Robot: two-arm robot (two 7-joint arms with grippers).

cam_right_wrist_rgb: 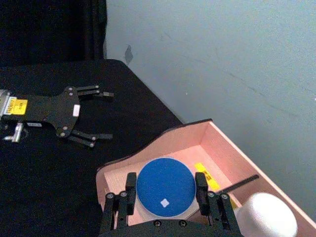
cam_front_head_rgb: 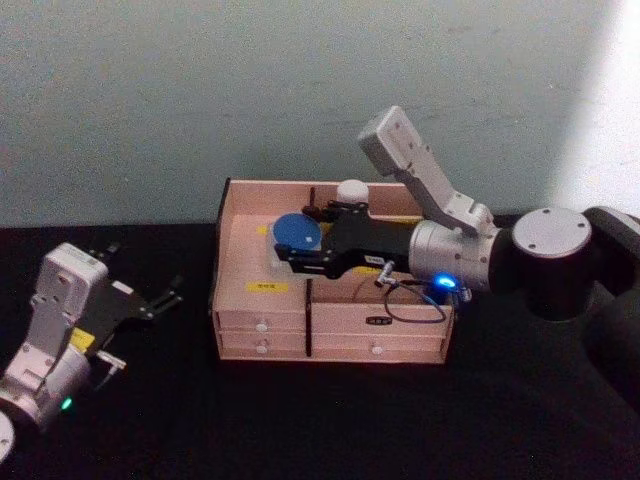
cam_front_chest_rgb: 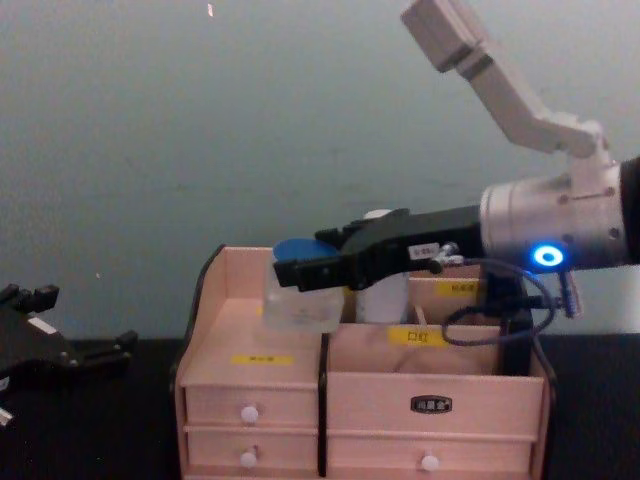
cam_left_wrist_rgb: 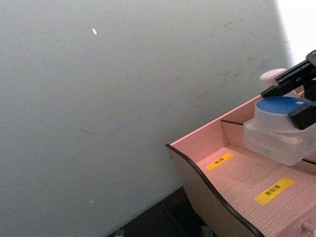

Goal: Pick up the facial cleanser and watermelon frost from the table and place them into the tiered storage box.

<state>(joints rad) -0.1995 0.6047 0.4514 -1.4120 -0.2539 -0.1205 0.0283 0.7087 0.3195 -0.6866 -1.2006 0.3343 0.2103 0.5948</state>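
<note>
Your right end effector is clamped on the watermelon frost, with one finger on each side of the round blue lid. It holds the clear jar in the air over the tiered storage box, above the box's left front compartment. In the chest view the jar's underside hangs clear of the compartment floor and its yellow label; the jar looks slightly tilted there. The right arm reaches in across the box from the box's right side, a blue light lit on its wrist.

Just behind the held jar, toward the wall, you can see the facial cleanser standing upright in a rear compartment of the box, its rounded white cap rising above the wooden rim. In the right wrist view that cap sits close beside the end effector's fingers.

Your left end effector rests low over the black worktop, well to the left of the box, its fingers spread apart and holding nothing. The right wrist view shows it lying beyond the box's curved left side wall.
</note>
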